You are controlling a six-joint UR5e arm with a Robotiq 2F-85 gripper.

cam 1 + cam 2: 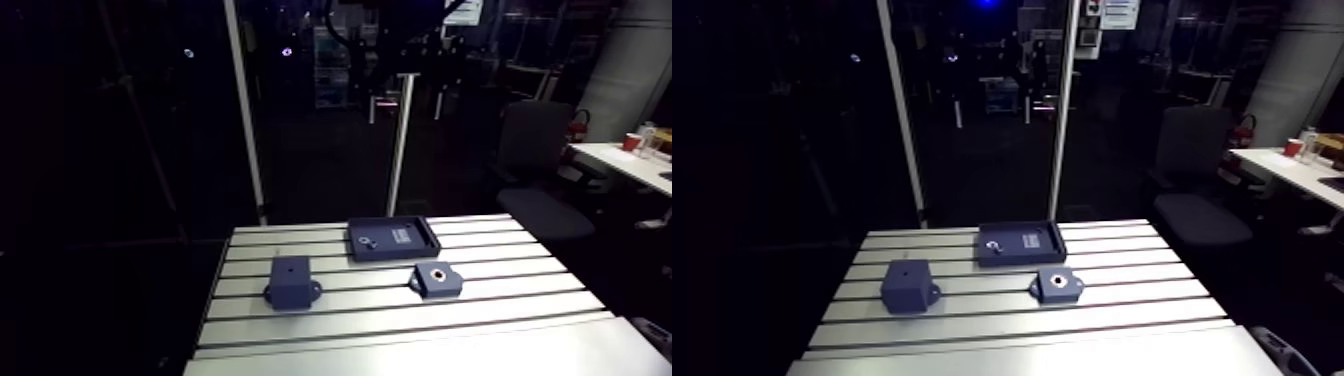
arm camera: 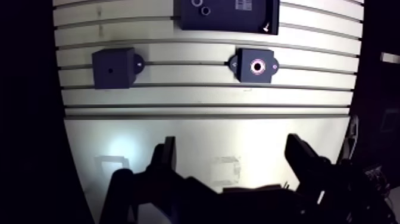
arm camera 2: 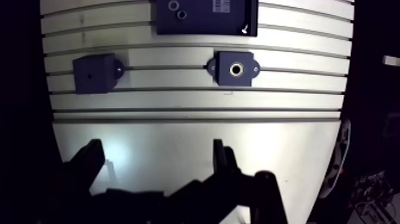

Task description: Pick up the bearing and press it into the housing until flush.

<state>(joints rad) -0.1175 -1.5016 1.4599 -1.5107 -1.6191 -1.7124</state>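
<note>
Approach step, nothing grasped: the end effector (image 2: 232, 143) hangs released above the bench (image 1: 400, 330). What looks like the bearing (image 1: 368, 241) lies in the tray (image 1: 425, 246), centre of the arm view, behind the housing (image 1: 437, 279). Next: descend there, straddling it.

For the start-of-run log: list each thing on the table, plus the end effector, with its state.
End effector: open, empty.
Bearing: lying in the tray, not yet picked up.
Tray: flat on the table, beyond the housing.
Housing: lying flat, bore facing up.
Block: standing beside the housing, apart from it.
</note>
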